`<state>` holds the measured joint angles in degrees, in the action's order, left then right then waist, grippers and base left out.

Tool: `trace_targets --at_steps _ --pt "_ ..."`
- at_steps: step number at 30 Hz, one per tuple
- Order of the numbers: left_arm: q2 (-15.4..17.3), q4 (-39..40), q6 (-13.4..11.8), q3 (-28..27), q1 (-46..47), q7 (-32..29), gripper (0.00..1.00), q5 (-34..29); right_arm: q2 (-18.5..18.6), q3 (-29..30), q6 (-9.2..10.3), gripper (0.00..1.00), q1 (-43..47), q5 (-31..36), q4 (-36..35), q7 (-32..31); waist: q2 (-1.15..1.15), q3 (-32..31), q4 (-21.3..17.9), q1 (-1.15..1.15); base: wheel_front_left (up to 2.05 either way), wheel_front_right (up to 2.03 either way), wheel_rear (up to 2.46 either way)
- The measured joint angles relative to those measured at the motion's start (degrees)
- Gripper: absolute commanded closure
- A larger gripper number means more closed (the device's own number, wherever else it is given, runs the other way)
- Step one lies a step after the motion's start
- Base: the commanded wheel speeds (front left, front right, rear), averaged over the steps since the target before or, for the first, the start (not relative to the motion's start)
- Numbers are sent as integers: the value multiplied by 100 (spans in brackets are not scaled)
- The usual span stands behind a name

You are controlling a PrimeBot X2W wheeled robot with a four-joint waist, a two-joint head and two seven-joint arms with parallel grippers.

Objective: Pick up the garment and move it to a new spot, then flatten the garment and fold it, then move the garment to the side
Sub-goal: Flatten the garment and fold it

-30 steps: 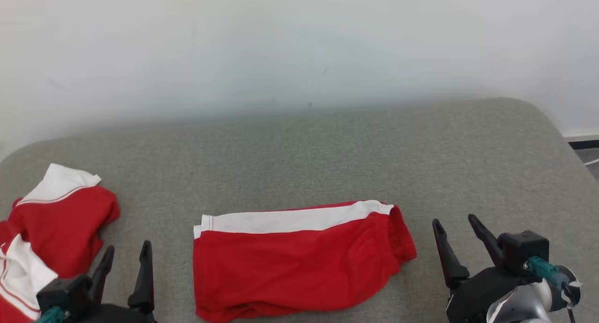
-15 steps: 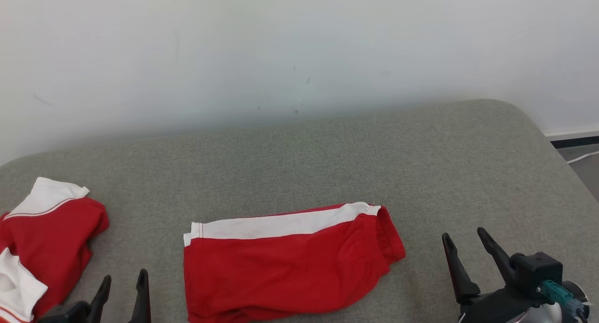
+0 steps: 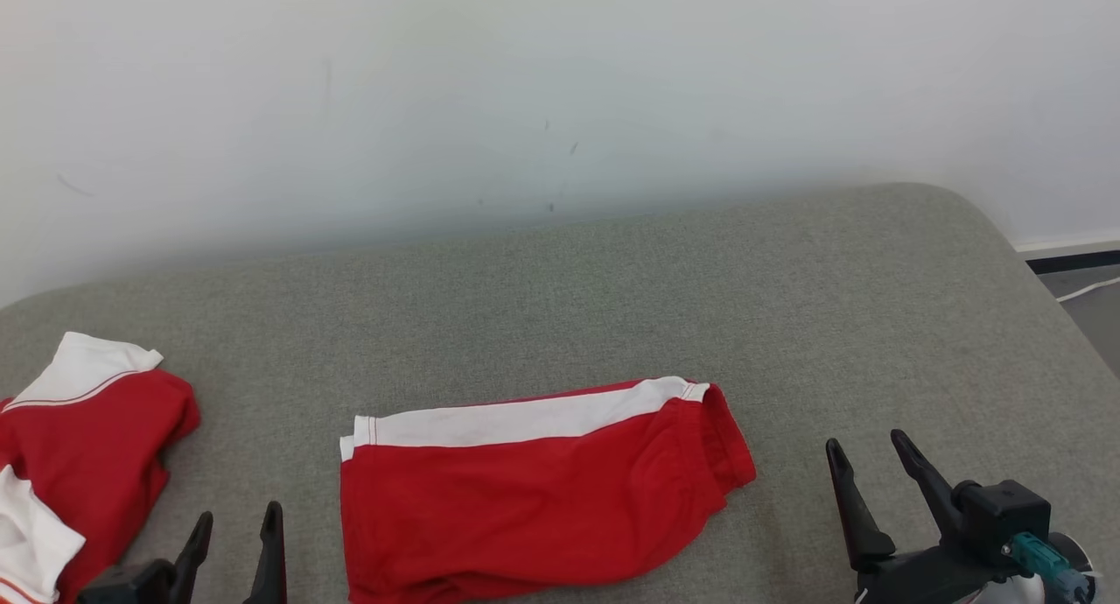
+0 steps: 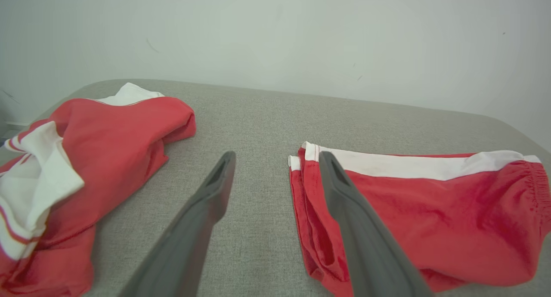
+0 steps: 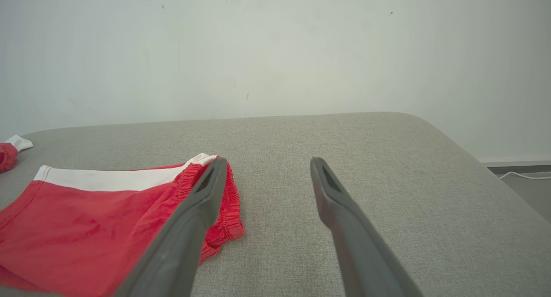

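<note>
Grey cushion (image 3: 560, 306), garment (image 3: 534, 490) (red) beside left gripper (image 3: 240, 512)

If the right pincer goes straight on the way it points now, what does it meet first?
Likely the bare grey cushion, then the white wall. The right pincer points past the folded red shorts, which lie just left of its line. Depth is unclear.

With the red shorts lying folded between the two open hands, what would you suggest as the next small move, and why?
Probably bring the right hand leftward to the waistband end of the folded shorts and pinch it: they lie folded flat, the hand is open and empty beside them, so only the move aside seems left.
</note>
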<state>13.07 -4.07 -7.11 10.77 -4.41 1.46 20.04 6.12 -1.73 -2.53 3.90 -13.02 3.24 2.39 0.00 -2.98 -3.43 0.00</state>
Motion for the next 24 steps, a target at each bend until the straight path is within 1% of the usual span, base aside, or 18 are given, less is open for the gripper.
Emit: trace_targets --at_steps 11,13,18,20,24 --pt "-3 81 0 -15 -3 -92 0 -3 -23 -21 -47 0 -14 -10 199 -1 0 27 3 0 0 0 0" --pt "7 99 0 -26 -3 -92 0 -19 -29 -21 -40 0 -87 -21 234 -114 0 37 14 0 0 0 0" --pt "8 129 0 -24 -2 -145 0 -55 0 -67 163 0 -444 81 412 -547 0 66 44 0 0 0 0" --pt "-2 155 0 29 1 -155 0 -76 14 -115 203 0 -538 105 483 -778 0 90 65 0 0 0 0" --pt "-40 166 1 149 13 -223 0 -93 16 -375 192 0 -859 134 768 -1270 0 152 133 0 0 0 0"
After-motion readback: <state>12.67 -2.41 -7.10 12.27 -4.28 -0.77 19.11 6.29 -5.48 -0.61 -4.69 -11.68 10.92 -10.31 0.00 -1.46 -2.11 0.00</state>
